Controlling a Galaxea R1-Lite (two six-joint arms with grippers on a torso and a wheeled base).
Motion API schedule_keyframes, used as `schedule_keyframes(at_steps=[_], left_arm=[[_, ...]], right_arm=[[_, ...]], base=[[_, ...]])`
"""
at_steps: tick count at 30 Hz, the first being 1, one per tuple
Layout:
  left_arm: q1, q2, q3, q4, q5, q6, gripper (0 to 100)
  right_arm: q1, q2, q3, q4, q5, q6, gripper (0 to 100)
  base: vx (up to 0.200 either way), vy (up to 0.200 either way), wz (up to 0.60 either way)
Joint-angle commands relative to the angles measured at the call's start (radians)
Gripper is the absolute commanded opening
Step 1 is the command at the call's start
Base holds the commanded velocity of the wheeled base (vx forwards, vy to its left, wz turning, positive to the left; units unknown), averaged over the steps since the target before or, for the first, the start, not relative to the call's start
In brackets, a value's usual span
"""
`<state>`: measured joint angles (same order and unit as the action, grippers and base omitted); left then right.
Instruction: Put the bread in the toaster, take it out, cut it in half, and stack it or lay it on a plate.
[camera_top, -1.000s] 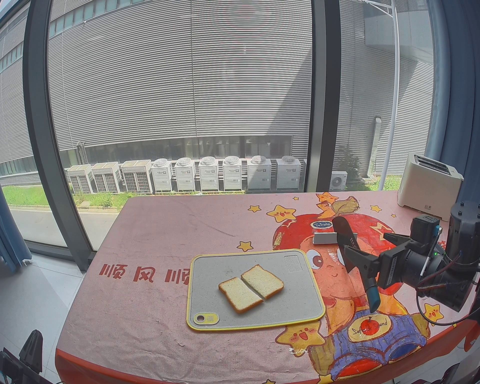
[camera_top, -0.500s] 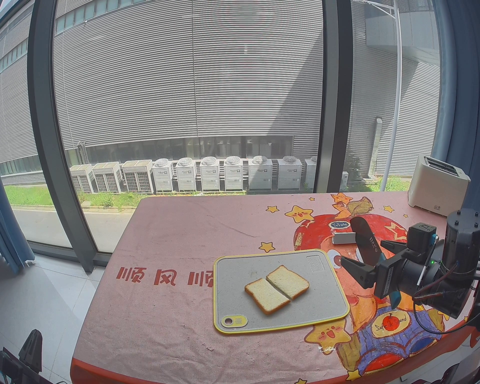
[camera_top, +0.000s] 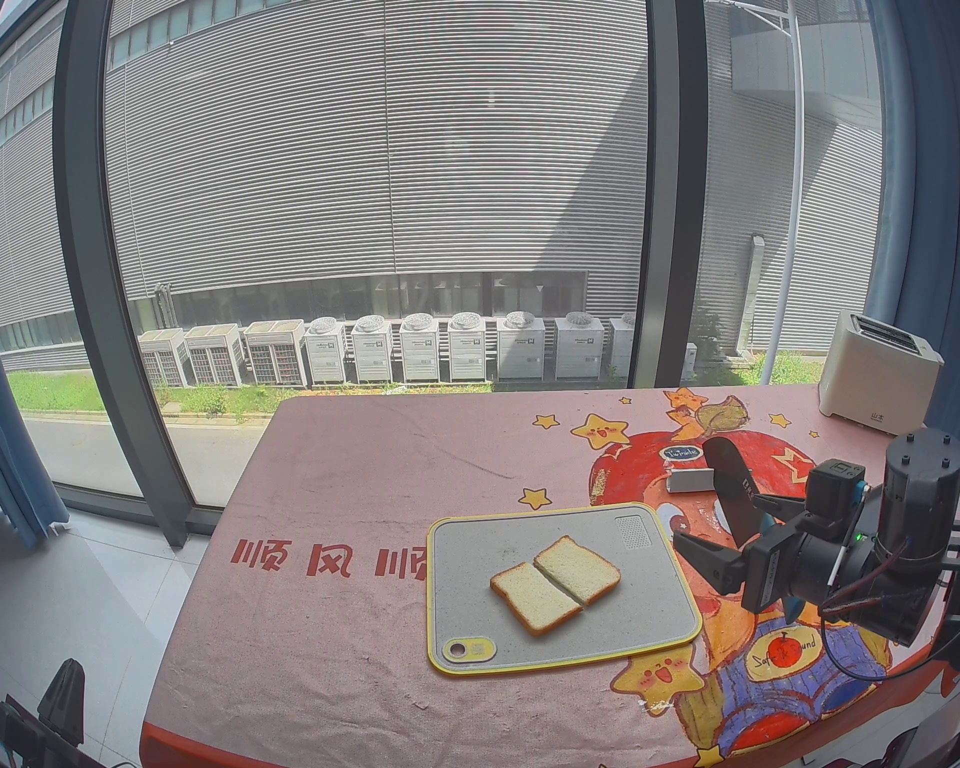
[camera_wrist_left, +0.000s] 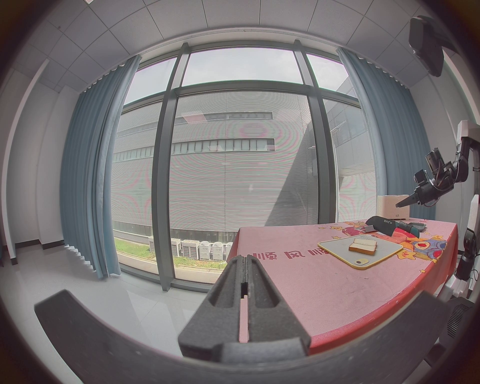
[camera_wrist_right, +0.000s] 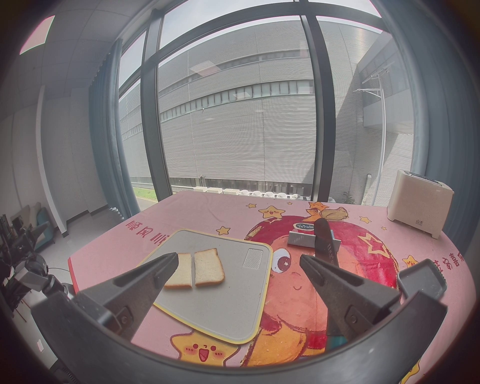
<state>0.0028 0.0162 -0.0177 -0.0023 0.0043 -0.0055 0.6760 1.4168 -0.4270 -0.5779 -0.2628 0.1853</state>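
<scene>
Pink cartoon-printed tablecloth (camera_top: 330, 470) stretched before the tall window (camera_top: 380, 150). Well off its edge, at about eight o'clock, the left gripper (camera_wrist_left: 243, 287) hung with its fingers pressed together. Near the middle lay a grey, yellow-rimmed cutting board (camera_top: 620, 620) carrying the bread (camera_top: 545, 592), cut into two pale, brown-crusted pieces: the left half (camera_top: 520, 605) and the right half (camera_top: 577, 569) sat side by side along the cut. At the board's three o'clock a black knife (camera_top: 733, 480) lay on the cloth, and the right gripper (camera_wrist_right: 237, 261) hovered by it, jaws spread wide. A white toaster (camera_top: 878, 372) stood at two o'clock. A dark tray (camera_wrist_right: 421, 278) sat near the cloth's right edge. Since a second before, the camera had swung. Bread and board had kept their place on the cloth.
</scene>
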Motion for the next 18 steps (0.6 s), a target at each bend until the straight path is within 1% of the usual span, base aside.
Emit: schedule_keyframes(at_steps=[1, 3, 8, 11, 16, 18], left_arm=[[0.0, -0.016, 0.018, 0.001, 0.0, -0.001, 0], [0.0, -0.016, 0.018, -0.001, 0.0, -0.001, 0], [0.0, -0.016, 0.018, 0.001, 0.0, -0.001, 0], [0.0, -0.016, 0.018, -0.001, 0.0, -0.001, 0], [0.0, -0.016, 0.018, -0.001, 0.0, -0.001, 0], [0.0, -0.016, 0.018, 0.001, 0.0, -0.001, 0]], right_arm=[[0.014, 0.019, 0.002, 0.006, 0.002, 0.0, 100], [0.034, 0.042, 0.002, -0.005, 0.0, 0.0, 100], [0.04, 0.083, -0.002, -0.005, 0.0, 0.0, 100], [0.059, 0.09, 0.001, -0.005, 0.0, -0.009, 100], [0.06, 0.093, -0.006, 0.001, 0.002, -0.012, 100], [0.056, 0.094, -0.022, 0.003, 0.002, -0.014, 100]], base=[[0.0, 0.0, 0.0], [0.0, 0.0, 0.0], [0.0, 0.0, 0.0], [0.0, 0.0, 0.0], [0.0, 0.0, 0.0], [0.0, 0.0, 0.0]])
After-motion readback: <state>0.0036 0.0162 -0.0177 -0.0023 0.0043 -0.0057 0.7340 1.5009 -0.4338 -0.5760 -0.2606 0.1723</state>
